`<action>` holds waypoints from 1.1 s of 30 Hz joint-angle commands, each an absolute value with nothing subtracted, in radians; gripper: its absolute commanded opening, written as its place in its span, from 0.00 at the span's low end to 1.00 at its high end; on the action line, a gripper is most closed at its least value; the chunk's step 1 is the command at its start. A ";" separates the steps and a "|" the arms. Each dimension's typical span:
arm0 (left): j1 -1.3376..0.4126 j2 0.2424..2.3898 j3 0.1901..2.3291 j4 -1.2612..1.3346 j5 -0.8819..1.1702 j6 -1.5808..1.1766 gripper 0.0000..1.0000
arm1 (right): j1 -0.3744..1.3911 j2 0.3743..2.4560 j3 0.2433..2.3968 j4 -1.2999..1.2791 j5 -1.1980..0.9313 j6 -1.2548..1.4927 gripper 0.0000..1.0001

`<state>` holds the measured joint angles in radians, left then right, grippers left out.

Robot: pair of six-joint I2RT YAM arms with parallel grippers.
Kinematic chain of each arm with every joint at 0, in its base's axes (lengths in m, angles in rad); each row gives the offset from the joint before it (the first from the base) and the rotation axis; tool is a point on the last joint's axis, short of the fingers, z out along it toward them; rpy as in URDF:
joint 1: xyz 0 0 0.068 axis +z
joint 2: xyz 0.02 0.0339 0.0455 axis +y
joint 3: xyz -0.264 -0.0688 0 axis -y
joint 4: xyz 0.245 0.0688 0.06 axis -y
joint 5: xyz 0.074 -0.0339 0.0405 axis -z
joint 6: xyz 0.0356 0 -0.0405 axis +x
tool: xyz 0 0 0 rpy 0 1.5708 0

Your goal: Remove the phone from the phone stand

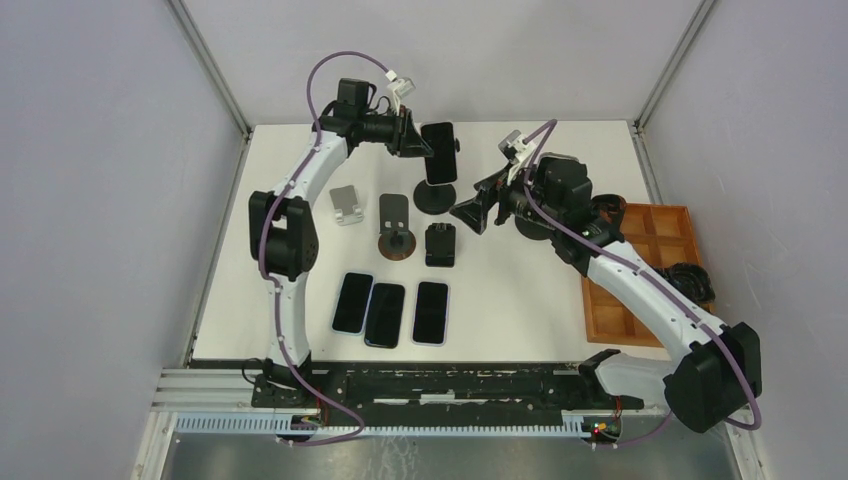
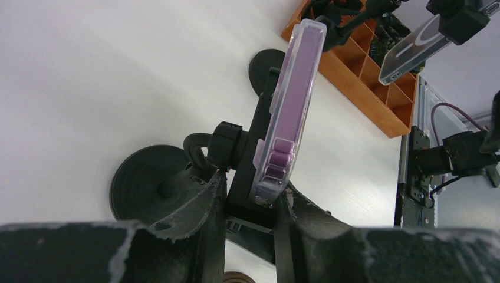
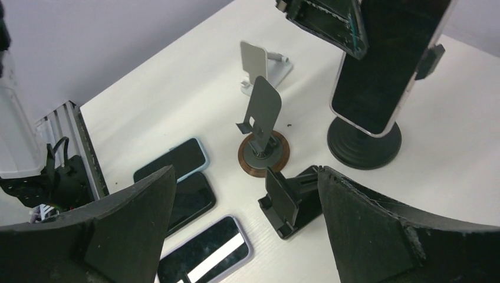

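The phone (image 1: 439, 152), dark-screened in a pale purple case (image 2: 292, 112), stands upright in the black phone stand (image 1: 437, 198) with a round base (image 2: 150, 188) at the back of the table. My left gripper (image 1: 418, 140) reaches it from the left at its long side. In the left wrist view its fingers (image 2: 250, 197) close on the phone's side together with the stand's back plate. My right gripper (image 1: 475, 212) hovers open just right of the stand. In the right wrist view the right gripper (image 3: 246, 171) has nothing between its fingers, with the phone (image 3: 383, 71) ahead.
Three phones (image 1: 385, 314) lie flat in a row near the front. Empty stands sit mid-table: a silver one (image 1: 346, 205), a brown-based one (image 1: 395, 228) and a black folding one (image 1: 440, 244). A wooden compartment tray (image 1: 640, 280) lies at the right edge.
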<state>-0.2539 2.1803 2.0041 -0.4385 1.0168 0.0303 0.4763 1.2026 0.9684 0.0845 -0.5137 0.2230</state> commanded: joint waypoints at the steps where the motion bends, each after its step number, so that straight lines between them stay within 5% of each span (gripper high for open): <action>1: -0.250 2.001 2.094 -0.397 1.116 0.111 0.02 | 0.472 1.203 1.012 0.074 -0.467 0.203 0.95; 16: -0.253 1.659 2.025 -0.558 1.125 0.267 0.02 | 0.470 1.120 1.040 0.202 -0.596 0.223 0.98; 33: -0.335 1.263 1.698 -0.889 1.077 0.394 0.02 | 0.477 1.003 0.971 0.565 -0.863 0.546 0.98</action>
